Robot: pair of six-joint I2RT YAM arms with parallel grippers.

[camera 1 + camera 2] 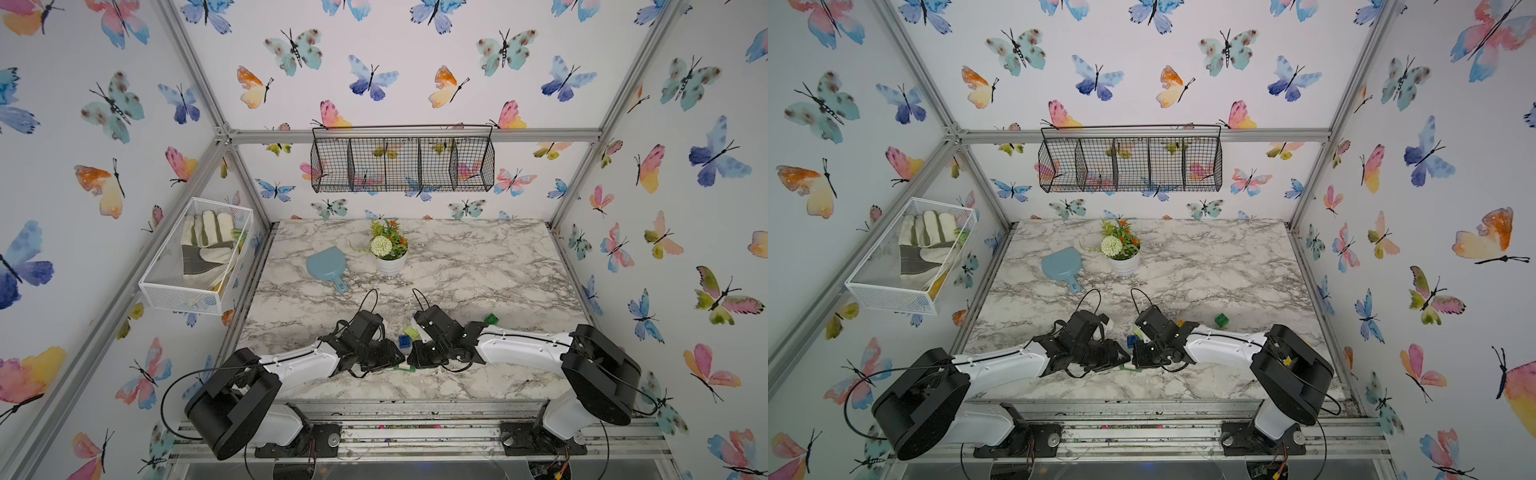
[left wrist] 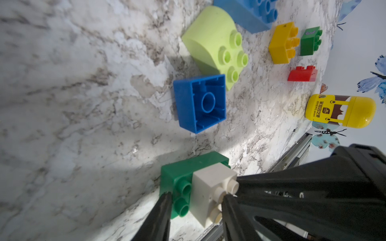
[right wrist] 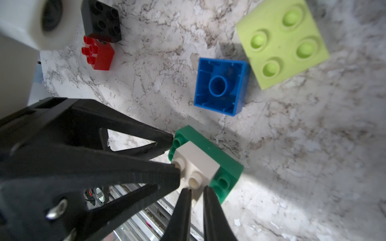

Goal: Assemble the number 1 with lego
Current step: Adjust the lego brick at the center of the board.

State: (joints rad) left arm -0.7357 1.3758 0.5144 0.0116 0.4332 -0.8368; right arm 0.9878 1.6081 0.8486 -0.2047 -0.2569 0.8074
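Assembly location: front edge of the marble table [image 1: 457, 270], near its centre, where the two arm tips meet. The white brick [image 2: 208, 181] is seated on the studs of the green brick [image 2: 188, 167], which rests on the table. Left gripper [image 2: 197, 196] — jaws part-way apart, one fingertip at the green brick's end, the other at the white brick's studs; a firm clamp cannot be confirmed. Right gripper [image 3: 196, 190] — jaws drawn together, tips against the white brick. An upturned blue brick [image 2: 200, 104] and a lime brick [image 2: 211, 41] lie near, farther from the edge.
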